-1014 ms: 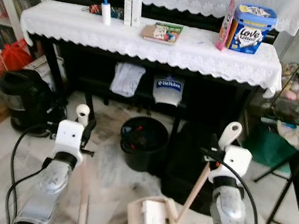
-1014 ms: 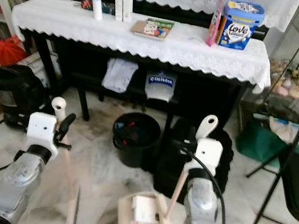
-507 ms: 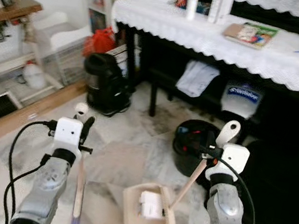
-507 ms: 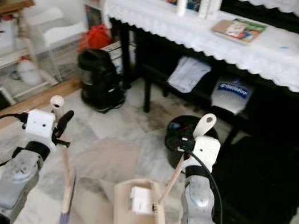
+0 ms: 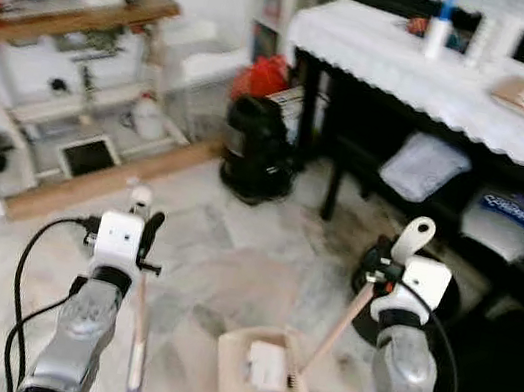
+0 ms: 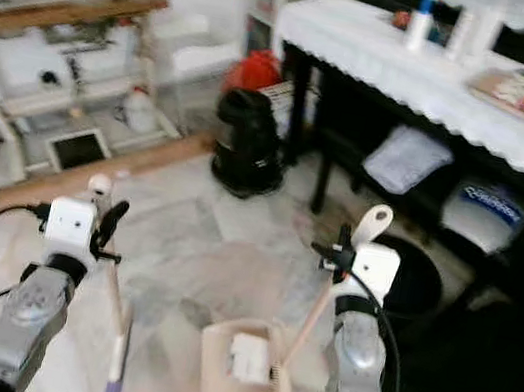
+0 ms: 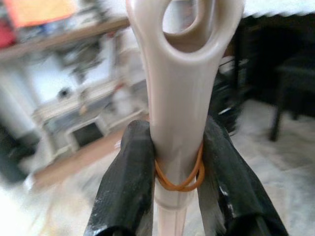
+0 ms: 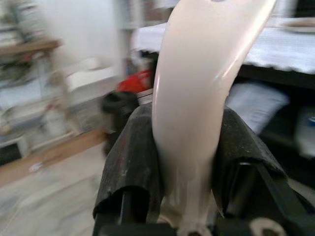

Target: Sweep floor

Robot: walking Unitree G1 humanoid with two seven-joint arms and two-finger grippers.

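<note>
My left gripper [image 5: 141, 229] is shut on the beige handle of a small broom [image 5: 137, 336], whose brush end hangs near the marble floor [image 5: 220, 260]. In the left wrist view its black fingers [image 7: 129, 182] clamp the handle [image 7: 177, 113] at an orange rubber band. My right gripper [image 5: 378, 269] is shut on the long handle of a beige dustpan [image 5: 259, 386], which rests low in front of me with a white piece of rubbish [image 5: 266, 367] in it. The right wrist view has the pale handle [image 8: 197, 98] held between black fingers [image 8: 130, 167].
A black table with a white lace cloth [image 5: 446, 76] stands at the right, with a black bin [image 6: 409, 283] under it. A black vacuum cleaner [image 5: 255, 149] and red bag [image 5: 262, 79] sit near its leg. Wooden shelving [image 5: 71, 71] lines the left wall.
The camera has swung further left: the table slid right and the wooden shelving came into view. Both grippers hold the broom and dustpan as before.
</note>
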